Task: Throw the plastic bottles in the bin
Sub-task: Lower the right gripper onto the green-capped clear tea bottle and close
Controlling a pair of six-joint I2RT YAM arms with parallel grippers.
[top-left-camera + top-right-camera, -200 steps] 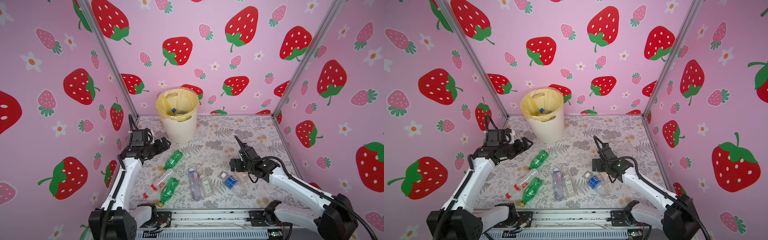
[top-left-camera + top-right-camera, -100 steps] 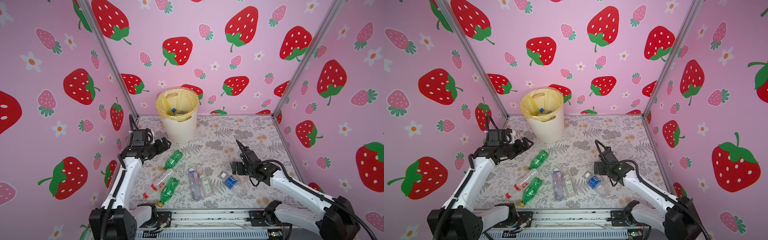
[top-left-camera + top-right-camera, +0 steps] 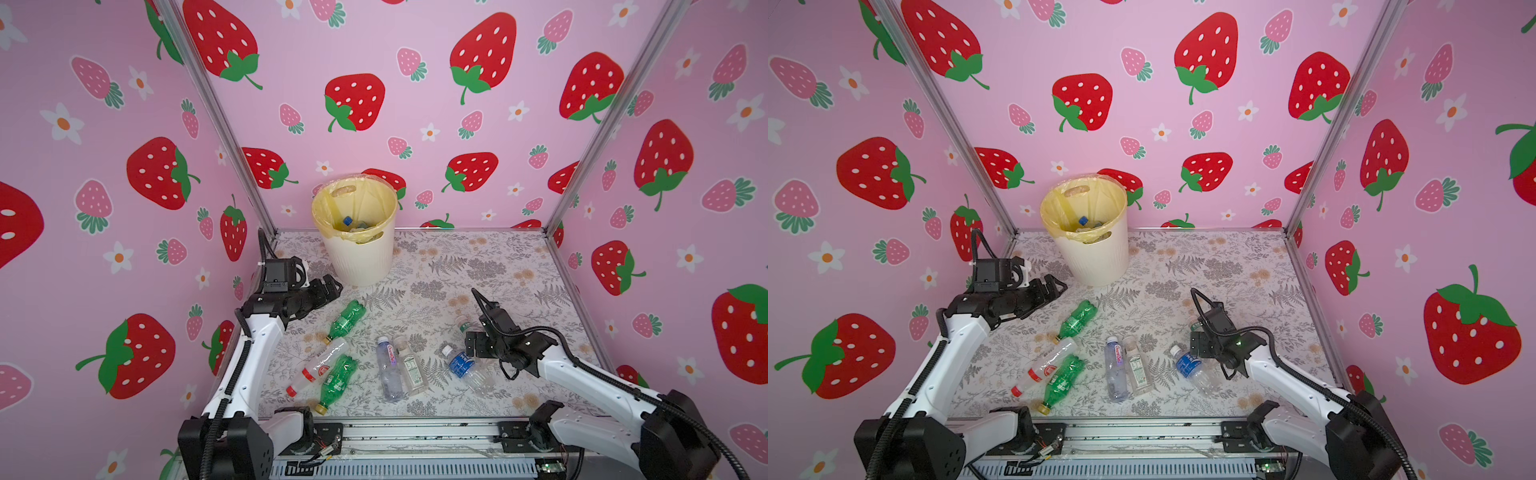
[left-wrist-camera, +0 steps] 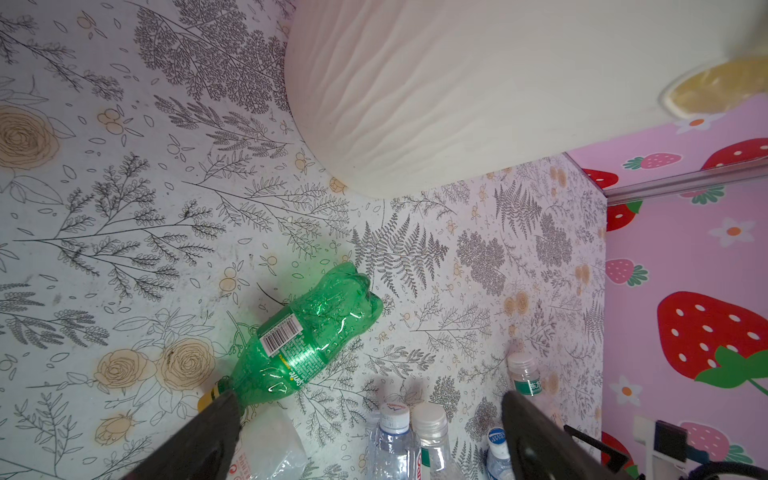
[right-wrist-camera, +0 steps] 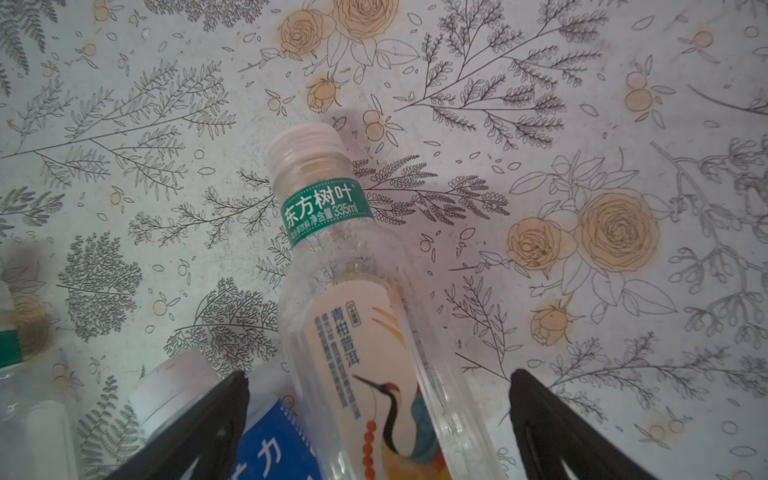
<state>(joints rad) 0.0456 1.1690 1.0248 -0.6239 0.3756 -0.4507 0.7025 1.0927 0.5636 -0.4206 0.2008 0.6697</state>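
Note:
Several plastic bottles lie on the floral table. In both top views I see a green one (image 3: 347,318) (image 3: 1075,319), a red-labelled clear one (image 3: 320,365), a second green one (image 3: 338,380), two clear ones side by side (image 3: 388,368) and a blue-labelled one (image 3: 463,368). The cream bin (image 3: 359,253) (image 3: 1092,257) stands at the back with bottles inside. My left gripper (image 3: 328,289) (image 4: 368,397) hangs open beside the bin, above the green bottle (image 4: 307,336). My right gripper (image 3: 471,345) (image 5: 378,376) is open astride a clear crane-labelled bottle (image 5: 353,291), not closed on it.
Pink strawberry walls (image 3: 665,187) close in the table on three sides. A metal rail (image 3: 415,432) runs along the front edge. The blue-labelled bottle (image 5: 274,449) lies right against my right gripper's finger (image 5: 208,415).
My right gripper has come down and toward the front, settling over the crane-labelled bottle. The left arm and the bottles have not moved.

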